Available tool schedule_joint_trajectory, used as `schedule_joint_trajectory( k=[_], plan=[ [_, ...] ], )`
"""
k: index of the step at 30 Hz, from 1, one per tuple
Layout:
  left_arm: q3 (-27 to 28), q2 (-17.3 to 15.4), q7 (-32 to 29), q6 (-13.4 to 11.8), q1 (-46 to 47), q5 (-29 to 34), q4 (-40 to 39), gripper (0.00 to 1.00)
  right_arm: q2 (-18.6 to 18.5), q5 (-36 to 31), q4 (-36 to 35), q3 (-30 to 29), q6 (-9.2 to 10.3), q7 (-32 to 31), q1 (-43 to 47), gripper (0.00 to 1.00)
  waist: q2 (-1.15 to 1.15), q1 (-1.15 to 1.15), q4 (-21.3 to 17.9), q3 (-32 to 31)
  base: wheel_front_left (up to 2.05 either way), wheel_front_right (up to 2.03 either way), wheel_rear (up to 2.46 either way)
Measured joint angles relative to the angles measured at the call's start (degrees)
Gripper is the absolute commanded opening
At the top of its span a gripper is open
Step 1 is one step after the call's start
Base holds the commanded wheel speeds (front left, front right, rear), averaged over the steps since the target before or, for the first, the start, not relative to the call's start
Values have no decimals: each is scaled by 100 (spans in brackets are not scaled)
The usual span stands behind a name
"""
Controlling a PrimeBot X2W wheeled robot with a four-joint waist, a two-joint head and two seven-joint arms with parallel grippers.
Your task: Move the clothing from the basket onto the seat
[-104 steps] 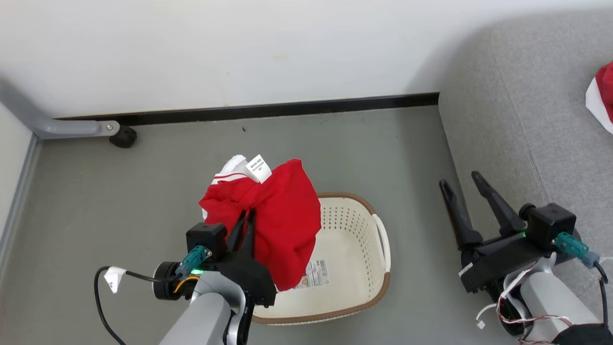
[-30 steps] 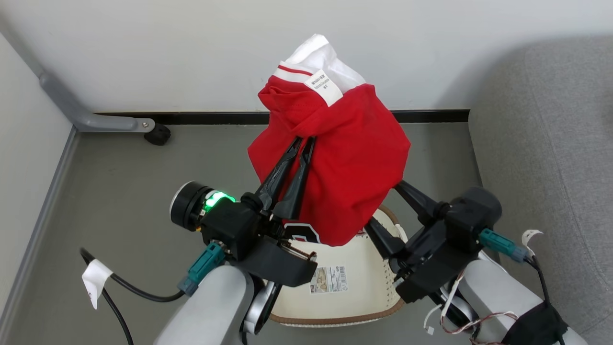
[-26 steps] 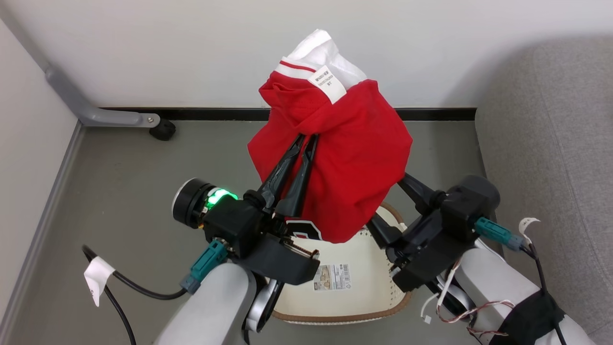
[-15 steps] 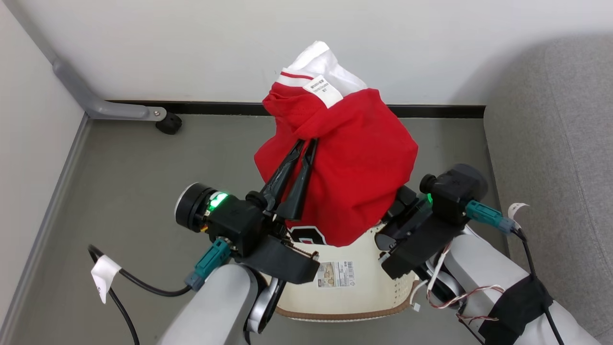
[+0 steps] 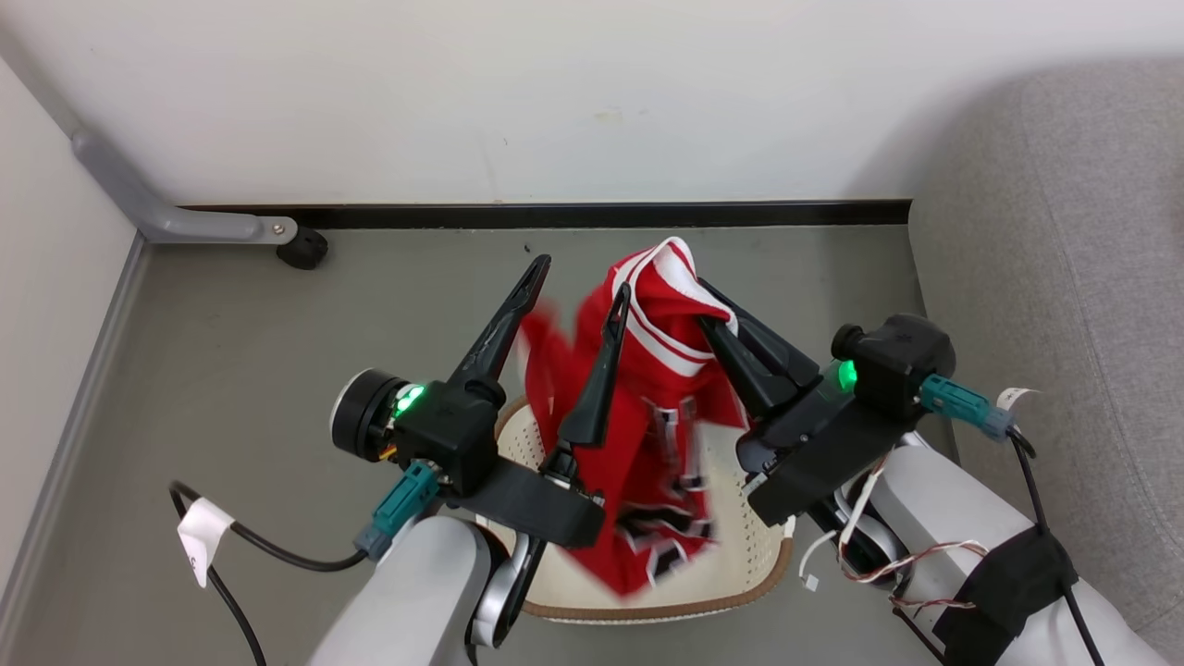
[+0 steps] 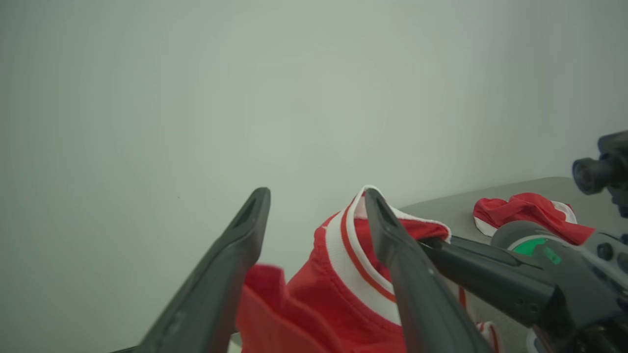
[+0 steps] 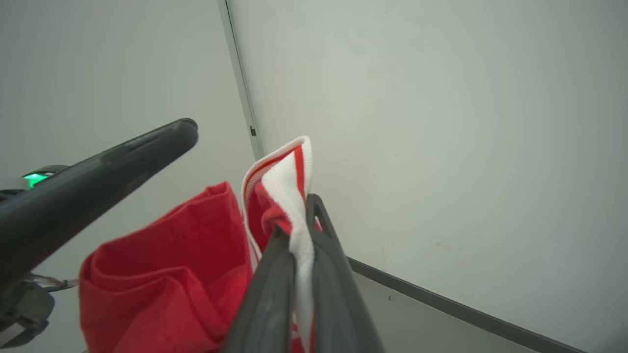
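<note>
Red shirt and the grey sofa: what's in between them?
In the head view, the right gripper, shut on the clothing, and bare grey floor lie between it and the seat.

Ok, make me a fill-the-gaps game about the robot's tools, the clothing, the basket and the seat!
The left tool is ___, not shut.
The right tool is shut on the ___ clothing.
The clothing hangs over the basket, not yet on the grey ___.
Missing words: open, red, seat.
</note>
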State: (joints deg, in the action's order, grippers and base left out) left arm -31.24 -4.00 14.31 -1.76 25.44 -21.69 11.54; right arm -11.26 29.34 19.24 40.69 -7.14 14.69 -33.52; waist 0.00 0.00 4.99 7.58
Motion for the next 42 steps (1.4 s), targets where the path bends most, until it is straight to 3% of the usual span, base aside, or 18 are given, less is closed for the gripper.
schedule_joint_trajectory(
  k=[21, 42],
  plan=[
    [211, 26, 1, 2, -107, -1, 278, 100, -33, 43, 102, -422, 0, 0, -42, 0, 0, 0, -353, 7, 0, 0, 0],
    [420, -12, 1, 132, -250, -1, 402, 100, -32, 42, 147, -560, 0, 0, -223, 0, 0, 0, -1438, -32, 0, 0, 0]
  ],
)
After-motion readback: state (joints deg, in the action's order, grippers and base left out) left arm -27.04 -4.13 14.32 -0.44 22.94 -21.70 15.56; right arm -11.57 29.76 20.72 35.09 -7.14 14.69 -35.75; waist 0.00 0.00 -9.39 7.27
